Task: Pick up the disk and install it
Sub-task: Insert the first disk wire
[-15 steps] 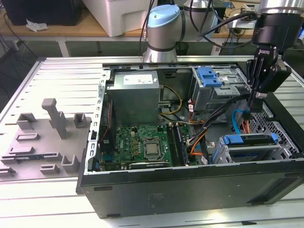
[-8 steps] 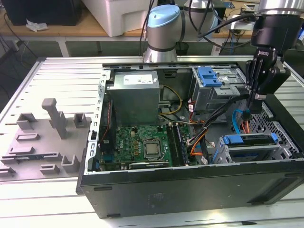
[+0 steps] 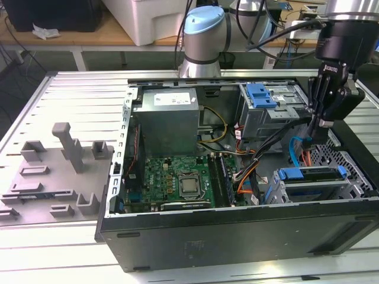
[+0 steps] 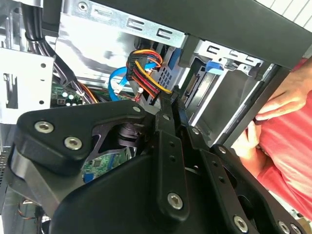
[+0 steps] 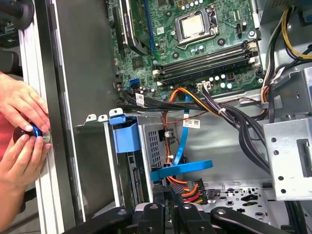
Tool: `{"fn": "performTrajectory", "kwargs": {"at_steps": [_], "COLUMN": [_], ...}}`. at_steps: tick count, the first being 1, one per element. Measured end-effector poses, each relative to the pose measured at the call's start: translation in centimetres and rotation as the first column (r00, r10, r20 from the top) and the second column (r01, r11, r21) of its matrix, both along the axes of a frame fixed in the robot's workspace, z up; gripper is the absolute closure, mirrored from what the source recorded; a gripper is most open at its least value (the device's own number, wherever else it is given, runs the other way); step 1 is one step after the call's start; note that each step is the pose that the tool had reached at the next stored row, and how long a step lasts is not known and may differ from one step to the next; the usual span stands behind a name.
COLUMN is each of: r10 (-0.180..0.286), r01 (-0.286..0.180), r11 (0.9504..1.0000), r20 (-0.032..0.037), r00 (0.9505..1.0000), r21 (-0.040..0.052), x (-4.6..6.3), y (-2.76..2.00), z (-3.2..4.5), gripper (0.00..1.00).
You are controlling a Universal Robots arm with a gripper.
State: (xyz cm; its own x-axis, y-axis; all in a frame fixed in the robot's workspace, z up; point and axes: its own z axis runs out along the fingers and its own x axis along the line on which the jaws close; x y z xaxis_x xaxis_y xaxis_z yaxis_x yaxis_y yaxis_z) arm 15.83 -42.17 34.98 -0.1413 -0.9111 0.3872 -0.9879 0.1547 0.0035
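Gripper (image 3: 320,127) pinched narrow, likely holding something thin; disk (image 3: 314,179) apparently seated in bay (image 3: 276,190) just below.

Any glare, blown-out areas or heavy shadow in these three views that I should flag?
Exterior view: the table slats glare near white beside the computer case; its inside is evenly lit. Second wrist view: the dark pincer blocks the foreground; a metal bracket washes out. First wrist view: even light, no harsh shadow.
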Motion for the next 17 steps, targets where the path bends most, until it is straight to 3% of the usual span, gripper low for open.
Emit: {"fn": "performTrajectory", "kwargs": {"at_steps": [10, 13, 17], "r10": [0.000, 0.000, 0.023], "r01": [0.000, -0.001, -0.024], "r11": [0.9998, 0.9996, 0.9992], "r20": [0.0074, 0.0083, 0.0091], "r00": [1.0000, 1.0000, 0.9997], "r21": [0.0175, 0.0293, 0.0323], "x": [-0.3, -0.4, -0.4], "y": [-0.90, -1.54, -2.29], "z": [0.41, 0.54, 0.60], "gripper": [0.83, 0.83, 0.83]}}
